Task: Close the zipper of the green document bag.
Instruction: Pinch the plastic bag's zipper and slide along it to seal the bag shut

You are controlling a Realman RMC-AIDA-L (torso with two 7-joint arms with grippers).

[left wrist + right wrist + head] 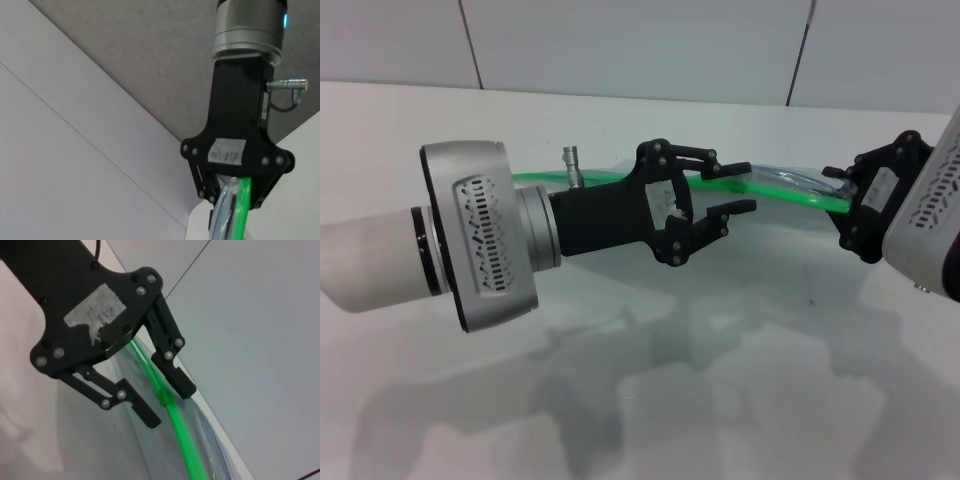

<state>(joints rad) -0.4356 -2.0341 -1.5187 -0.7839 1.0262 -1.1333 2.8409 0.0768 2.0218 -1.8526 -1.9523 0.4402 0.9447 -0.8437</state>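
The green document bag (788,181) is a translucent pouch held above the white table, with its bright green zipper (805,199) running along its top edge. My right gripper (848,203) is shut on the right end of that edge; the left wrist view shows the zipper (243,200) coming out from between its fingers. My left gripper (750,187) is open at the middle of the zipper, one finger on each side. In the right wrist view the small green slider (165,397) lies between the left gripper's fingers (145,414), apart from both.
The white table (650,400) stretches below both arms. A pale panelled wall (640,45) rises behind it. The left arm's thick silver wrist (480,235) fills the left side of the head view.
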